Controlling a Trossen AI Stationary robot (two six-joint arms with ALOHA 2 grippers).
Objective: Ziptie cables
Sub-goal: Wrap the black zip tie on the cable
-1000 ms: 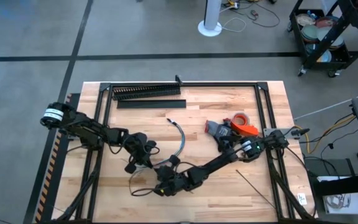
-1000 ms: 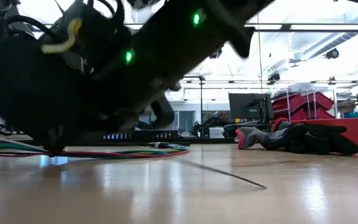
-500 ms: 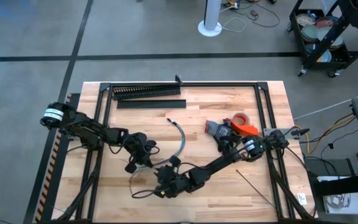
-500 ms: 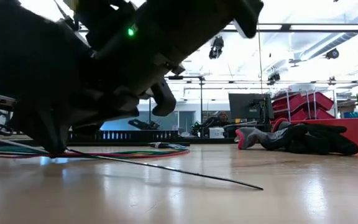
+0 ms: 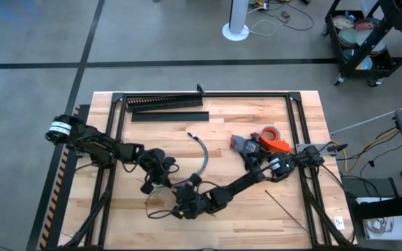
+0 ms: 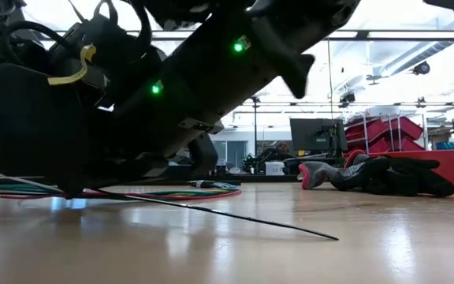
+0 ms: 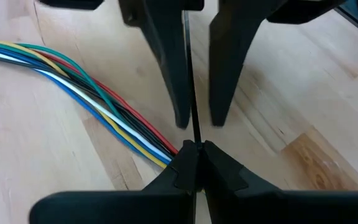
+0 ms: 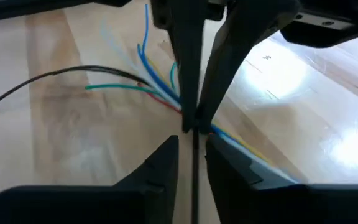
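The cables (image 5: pixel 202 157) lie on the wooden table (image 5: pixel 257 223). A grey sheathed arc shows at the centre of the high view, and thin dark loops trail to the lower centre. In the left wrist view their coloured strands (image 7: pixel 73 71) fan across the upper left of the frame and run on beneath the left gripper's fingers.

A ziptie (image 7: pixel 196 134) stands between the two grippers. The left gripper (image 7: pixel 194 158) is pinched tight on it at the bottom centre of that frame. The right gripper (image 8: pixel 192 146) is slightly parted, with the strip passing through the gap. I cannot tell whether either of its fingers (image 8: pixel 166 162) touches the strip.

In the high view both grippers meet at the lower centre of the table, close to its lower edge. Bare wood lies open to the lower right, where only a second ziptie (image 5: pixel 288 209) rests. A black comb-toothed duct (image 5: pixel 165 103) sits along the upper edge, well apart. An orange tape roll (image 5: pixel 269 132) sits right of centre, also well apart.

From above, the arms cover the point of grip. In the low view a dark arm fills the left and centre. A thin strip (image 6: pixel 235 218) slants out from under it to the tabletop, and its held end is hidden.
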